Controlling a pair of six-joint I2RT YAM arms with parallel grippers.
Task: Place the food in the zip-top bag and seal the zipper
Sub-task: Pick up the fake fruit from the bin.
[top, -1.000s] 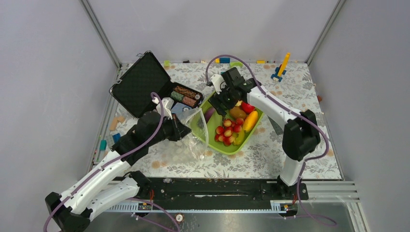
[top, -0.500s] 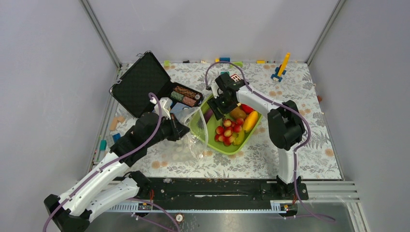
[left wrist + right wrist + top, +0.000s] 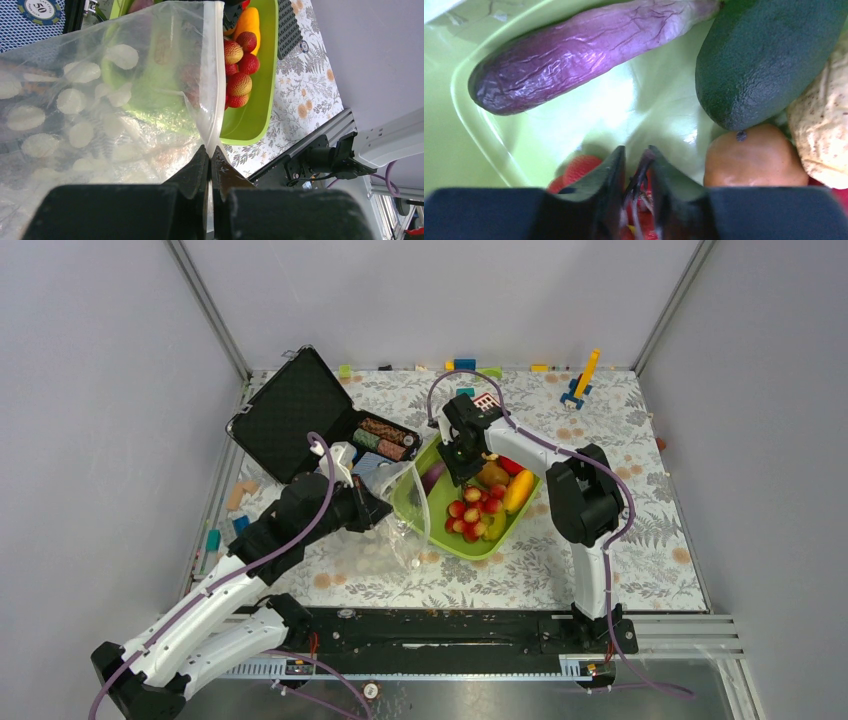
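Note:
The clear zip-top bag [image 3: 410,505] with white dots [image 3: 100,100] hangs at the left rim of the lime-green tray [image 3: 500,540]. My left gripper [image 3: 210,150] is shut on its whitish zipper [image 3: 216,75] edge. The food lies in the tray: purple eggplant [image 3: 574,50], dark avocado [image 3: 764,55], an orange-brown ball [image 3: 754,160], rough kiwi [image 3: 824,135], orange mango [image 3: 518,490], red apple [image 3: 512,462] and lychees [image 3: 239,82]. My right gripper [image 3: 636,155] is down near the tray's middle, jaws drawn close on the lychees' thin stems between them.
An open black case [image 3: 300,415] with striped poker chips [image 3: 385,438] lies behind the bag. Small coloured blocks [image 3: 240,495] sit along the left edge and the back wall. A yellow-and-blue toy [image 3: 580,380] stands at the back right.
My right gripper has swung left and down into the tray, and its jaws have closed from wide open to a narrow grip. The left arm and bag held still.

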